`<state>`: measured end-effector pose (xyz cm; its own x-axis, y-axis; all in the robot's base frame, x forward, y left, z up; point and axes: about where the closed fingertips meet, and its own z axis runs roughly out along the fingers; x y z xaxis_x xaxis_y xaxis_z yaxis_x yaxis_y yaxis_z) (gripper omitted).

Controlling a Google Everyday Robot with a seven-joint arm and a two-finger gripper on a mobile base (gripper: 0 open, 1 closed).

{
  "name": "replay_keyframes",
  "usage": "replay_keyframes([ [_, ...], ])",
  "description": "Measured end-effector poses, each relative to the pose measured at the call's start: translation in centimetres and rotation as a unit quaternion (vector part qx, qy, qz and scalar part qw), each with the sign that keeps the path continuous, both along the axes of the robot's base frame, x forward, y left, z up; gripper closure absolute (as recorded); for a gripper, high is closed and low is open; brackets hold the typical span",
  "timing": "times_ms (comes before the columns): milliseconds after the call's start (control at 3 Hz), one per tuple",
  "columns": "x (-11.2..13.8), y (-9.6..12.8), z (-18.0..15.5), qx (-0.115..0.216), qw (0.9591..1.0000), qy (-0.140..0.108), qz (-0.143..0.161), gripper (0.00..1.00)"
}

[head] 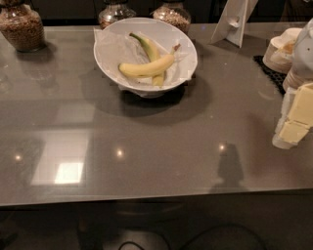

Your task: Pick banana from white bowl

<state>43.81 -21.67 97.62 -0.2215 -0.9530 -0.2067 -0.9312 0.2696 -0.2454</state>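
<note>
Where the table point(156, 161) lies nearest the camera, its grey glossy surface carries bright light reflections at 7 o'clock and a dark shadow point(230, 168) at 5 o'clock.

At 3 o'clock, the hand point(295, 122) enters from the right frame edge, with pale yellow and white parts in view. It is positioned over the right side of the table, well apart from the white bowl. Whether the hand is wide or narrow cannot be told.

Toward 12 o'clock, the white bowl point(105, 53) stands on the table, lined with crinkled white paper point(115, 46). The banana point(146, 68) lies inside the bowl, across its middle, with the short brown stem pointing to 2 o'clock and the blunt end to 9 o'clock. A slimmer banana point(149, 49) lies beneath it and crosses it, with its greenish end toward 11 o'clock. The two touch.

Along the far table edge stand three glass jars with brown contents: the left jar point(22, 27) at 10 o'clock, and the middle jar point(113, 12) and right jar point(172, 13) just behind the bowl. A white folded stand point(234, 22) is at 1 o'clock. At 2 o'clock, stacked small bowls point(281, 49) sit on a black mat point(269, 71)
</note>
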Motion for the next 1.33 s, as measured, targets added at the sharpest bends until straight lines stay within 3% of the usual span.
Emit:
replay_keyframes([
  [333,0.0,0.0,0.0,0.0,1.0,0.0,0.0,0.0],
  [667,2.6,1.8,0.3,0.057,0.998,-0.024,0.014,0.0],
  [1000,7.9,5.7,0.8,0.128,0.9887,-0.067,0.041,0.0],
  [1333,13.8,9.4,1.6,0.18,0.9743,-0.117,0.067,0.0],
])
